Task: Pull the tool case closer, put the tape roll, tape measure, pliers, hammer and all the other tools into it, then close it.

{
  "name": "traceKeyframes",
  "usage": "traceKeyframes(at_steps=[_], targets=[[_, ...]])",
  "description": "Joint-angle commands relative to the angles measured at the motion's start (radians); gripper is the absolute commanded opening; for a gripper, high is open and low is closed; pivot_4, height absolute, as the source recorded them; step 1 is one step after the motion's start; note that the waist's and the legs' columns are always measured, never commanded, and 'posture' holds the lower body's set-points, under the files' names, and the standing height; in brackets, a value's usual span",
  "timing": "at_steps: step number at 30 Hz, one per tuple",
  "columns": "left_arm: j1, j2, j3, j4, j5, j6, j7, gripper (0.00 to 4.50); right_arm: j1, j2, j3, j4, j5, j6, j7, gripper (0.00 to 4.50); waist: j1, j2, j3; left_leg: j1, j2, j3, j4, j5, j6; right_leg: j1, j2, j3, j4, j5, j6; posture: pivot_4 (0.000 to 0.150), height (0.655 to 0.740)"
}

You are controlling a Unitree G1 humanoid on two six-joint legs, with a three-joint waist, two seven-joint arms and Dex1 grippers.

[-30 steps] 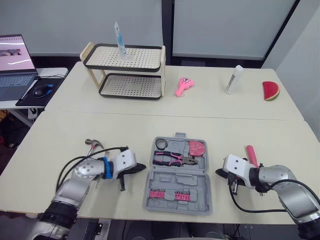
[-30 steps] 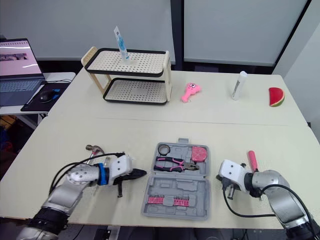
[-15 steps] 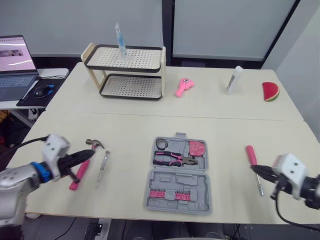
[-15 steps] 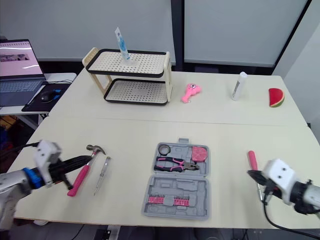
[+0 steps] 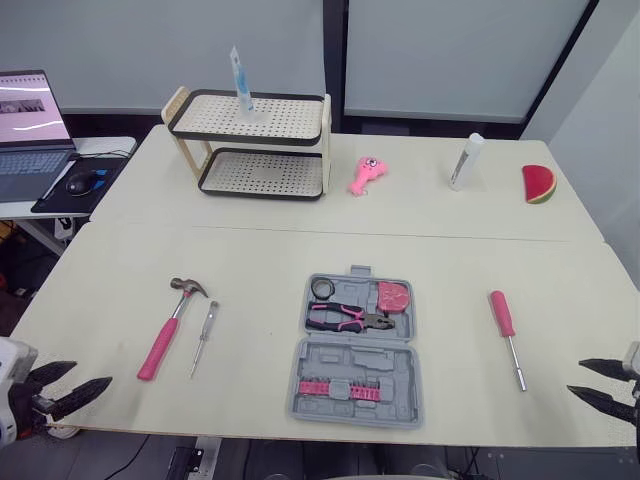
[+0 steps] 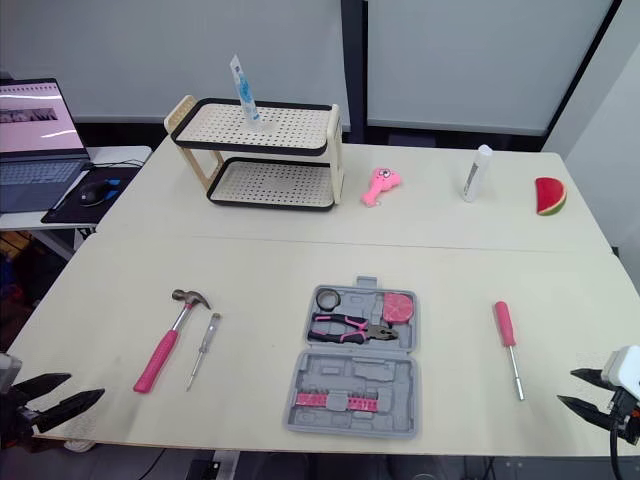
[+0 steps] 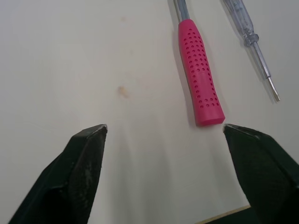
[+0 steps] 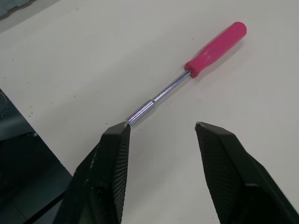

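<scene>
- The tool case (image 5: 357, 350) lay open and flat at the middle of the table (image 5: 260, 265), near the front edge and midway between the two arms.
- Its far half held the tape roll (image 5: 322, 288), the pliers (image 5: 347, 318) and the tape measure (image 5: 393, 297). A row of pink bits (image 5: 338, 391) sat in the near half.
- Three tools lay outside it. The hammer (image 5: 170, 325) and a slim screwdriver (image 5: 203, 338) were to its left, just beside each other. A pink-handled screwdriver (image 5: 506, 335) was well apart on its right.
- The hammer's long axis ran roughly front to back, leaning slightly. Its head pointed away from the robot and the pink grip end toward the front left corner.
- The left gripper (image 5: 92, 372) hovered off that corner, fingers spread and empty. In the left wrist view the grip end sat just ahead of the gap, so this arm looked the nearer one for the hammer.
- The pink-handled screwdriver also ran front to back, bare shaft toward the robot.
- The right gripper (image 5: 574, 377) was near that shaft tip, likewise spread and holding nothing.
- Either tool would have to travel inward to reach the case.
</scene>
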Motion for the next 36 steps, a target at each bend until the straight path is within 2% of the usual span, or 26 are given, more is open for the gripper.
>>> traceKeyframes(at_steps=[1, 2, 4, 5, 13, 19, 25, 29, 33, 36], targets=[[0.011, 0.001, 0.038, -0.02, -0.005, -0.009, 0.005, 4.5, -0.007, -0.02, -0.008, 0.001, 0.005, -0.006, 0.01, 3.43, 0.0, 0.0, 0.0, 0.0, 0.0, 0.0, 0.0, 0.0, 0.0, 0.0, 0.0, 0.0, 0.0, 0.0, 0.0, 0.15, 0.735], [0.011, -0.002, 0.037, -0.023, -0.006, -0.007, 0.009, 4.5, -0.011, -0.022, -0.006, 0.003, 0.005, -0.006, 0.01, 3.66, 0.0, 0.0, 0.0, 0.0, 0.0, 0.0, 0.0, 0.0, 0.0, 0.0, 0.0, 0.0, 0.0, 0.0, 0.0, 0.15, 0.735], [0.016, -0.01, 0.036, -0.035, -0.008, -0.005, 0.015, 4.5, -0.018, -0.024, -0.001, 0.006, 0.004, -0.007, 0.01, 4.41, 0.0, 0.0, 0.0, 0.0, 0.0, 0.0, 0.0, 0.0, 0.0, 0.0, 0.0, 0.0, 0.0, 0.0, 0.0, 0.15, 0.735], [0.018, -0.014, 0.036, -0.041, -0.009, -0.003, 0.019, 4.5, -0.021, -0.024, 0.0, 0.007, 0.003, -0.008, 0.01, 4.46, 0.0, 0.0, 0.0, 0.0, 0.0, 0.0, 0.0, 0.0, 0.0, 0.0, 0.0, 0.0, 0.0, 0.0, 0.0, 0.15, 0.735], [0.035, -0.031, 0.039, -0.073, -0.016, 0.012, 0.036, 4.5, -0.046, -0.024, 0.011, 0.012, -0.005, -0.031, 0.006, 4.46, 0.0, 0.0, 0.0, 0.0, 0.0, 0.0, 0.0, 0.0, 0.0, 0.0, 0.0, 0.0, 0.0, 0.0, 0.0, 0.15, 0.735], [0.057, -0.05, 0.05, -0.121, -0.029, 0.04, 0.055, 4.5, -0.124, -0.042, 0.051, -0.079, 0.041, 0.003, 0.007, 4.46, -0.003, 0.0, 0.0, 0.0, 0.0, 0.0, 0.0, 0.0, 0.0, 0.0, 0.0, 0.0, 0.0, -0.001, 0.002, 0.15, 0.735], [0.122, -0.089, 0.091, -0.215, -0.05, 0.082, 0.079, 4.5, -0.32, -0.133, 0.201, -0.255, 0.175, 0.145, 0.032, 4.46, -0.014, 0.0, 0.001, 0.0, 0.001, 0.0, 0.0, 0.0, 0.0, -0.001, 0.0, 0.001, 0.0, 0.0, 0.001, 0.15, 0.735], [0.15, -0.12, 0.111, -0.29, -0.071, 0.118, 0.102, 4.5, -0.429, -0.179, 0.283, -0.308, 0.232, 0.194, 0.048, 4.46, -0.012, -0.001, 0.002, -0.002, 0.001, 0.0, 0.0, 0.0, 0.0, -0.001, 0.0, 0.0, -0.001, 0.0, 0.0, 0.15, 0.735], [0.177, -0.182, 0.122, -0.442, -0.119, 0.197, 0.165, 4.5, -0.619, -0.196, 0.418, -0.348, 0.301, 0.244, 0.051, 4.46, -0.006, -0.002, 0.004, -0.003, 0.0, 0.0, 0.0, 0.0, 0.0, -0.002, -0.002, -0.001, -0.002, 0.0, 0.0, 0.15, 0.735], [0.158, -0.249, 0.107, -0.588, -0.164, 0.265, 0.263, 4.5, -0.745, -0.187, 0.503, -0.377, 0.361, 0.313, 0.041, 4.46, -0.002, -0.001, 0.006, -0.003, 0.0, -0.001, 0.0, 0.0, 0.0, -0.003, -0.003, -0.001, -0.002, 0.0, 0.002, 0.15, 0.735]])
